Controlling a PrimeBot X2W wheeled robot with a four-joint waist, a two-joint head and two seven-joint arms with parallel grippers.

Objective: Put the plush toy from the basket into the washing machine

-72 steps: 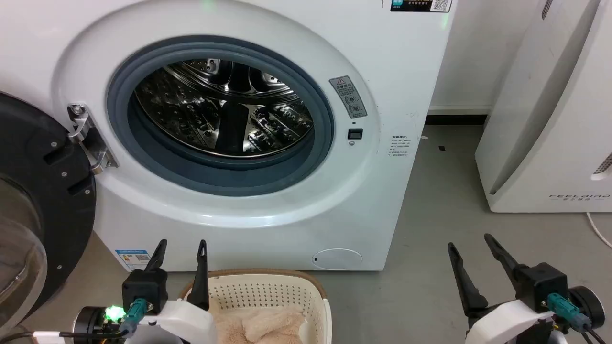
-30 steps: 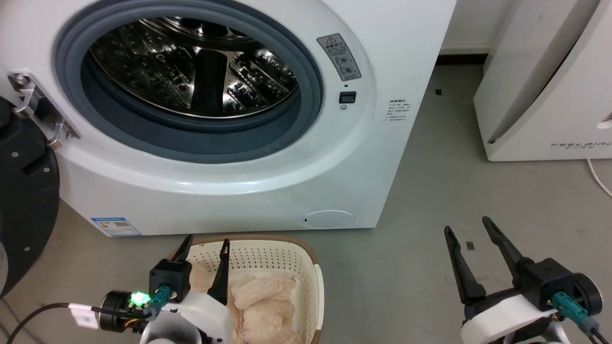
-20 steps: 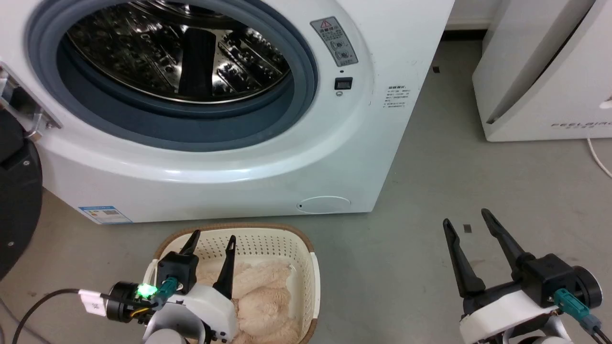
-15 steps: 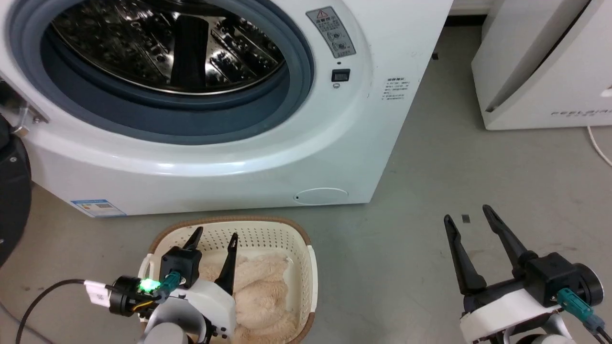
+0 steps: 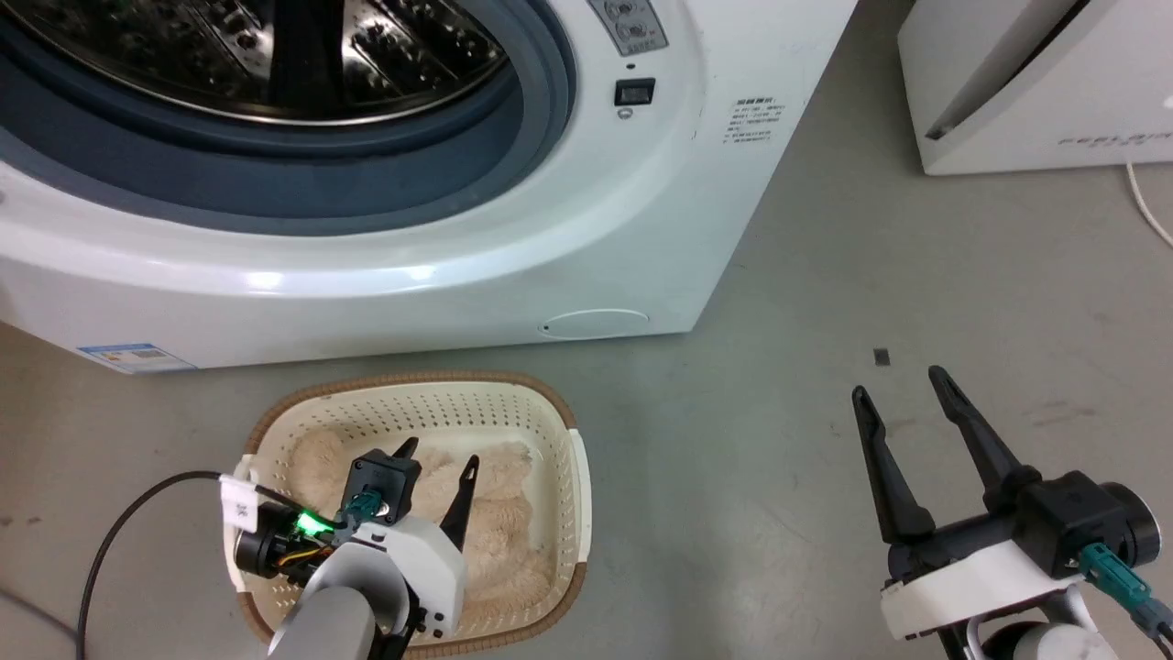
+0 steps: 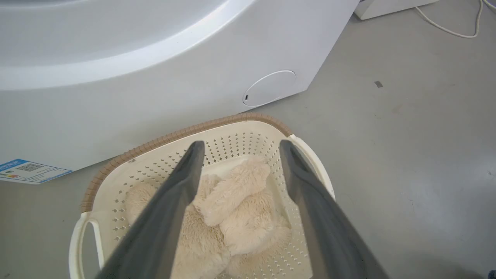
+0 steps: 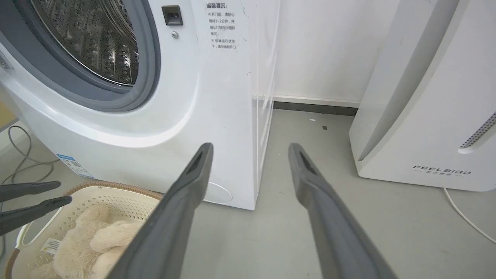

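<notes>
The fluffy cream plush toy [image 5: 499,527] [image 6: 236,211] lies inside the cream perforated basket [image 5: 417,417] [image 6: 240,141] on the floor, just in front of the white washing machine [image 5: 476,275] [image 7: 217,77]. The washer's porthole with grey gasket [image 5: 302,197] and steel drum [image 5: 275,55] stands uncovered. My left gripper [image 5: 438,458] [image 6: 239,145] hangs open over the basket, its fingers above the toy and apart from it. Off to the right, my right gripper [image 5: 898,385] [image 7: 250,146] is open over bare floor, holding nothing. The left gripper's fingers [image 7: 35,199] also appear in the right wrist view.
A white slanted FEELBIRD appliance [image 5: 1035,92] [image 7: 426,116] stands at the back right with a white cable [image 5: 1150,211] beside it. A black cable [image 5: 119,532] trails from my left wrist. Grey floor [image 5: 779,458] lies between the basket and my right gripper.
The head camera has tilted down, so washer and basket shifted in the picture. My left gripper has moved in over the basket and lower toward the toy. The right gripper has stayed open.
</notes>
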